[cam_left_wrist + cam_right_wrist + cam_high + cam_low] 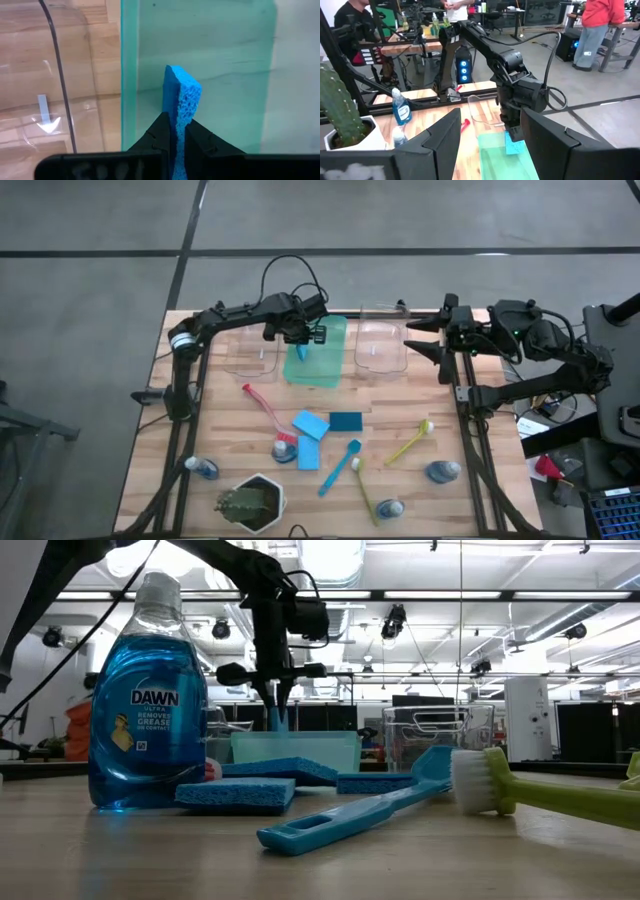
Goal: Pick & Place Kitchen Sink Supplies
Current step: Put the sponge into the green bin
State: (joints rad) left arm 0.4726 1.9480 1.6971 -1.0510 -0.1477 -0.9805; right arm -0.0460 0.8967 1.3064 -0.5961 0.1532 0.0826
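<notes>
My left gripper (305,340) hangs over the green tray (335,370) at the far side, shut on a blue sponge (181,95). Three more blue sponges (310,424) lie mid-table, flat on the wood. A red brush (262,406), a blue brush (340,467) and two yellow-green brushes (408,443) lie around them. Blue bottles (205,469) stand near the near edge; one stands close in the low view (147,700). My right gripper (490,145) is open, parked above the far right edge. My left gripper pinches the blue sponge between its two fingers (160,132), across the flat faces, at the sponge's upper end (178,131). The fingers come from above, pointing down. The sponge hangs on edge below them, its lower end (300,356) over the tray; whether it touches the tray I cannot tell.
Two clear bins (248,352) (382,345) flank the green tray at the far edge. A green plant in a white hexagonal pot (252,502) stands at the near edge. People stand at benches in the room beyond (600,25).
</notes>
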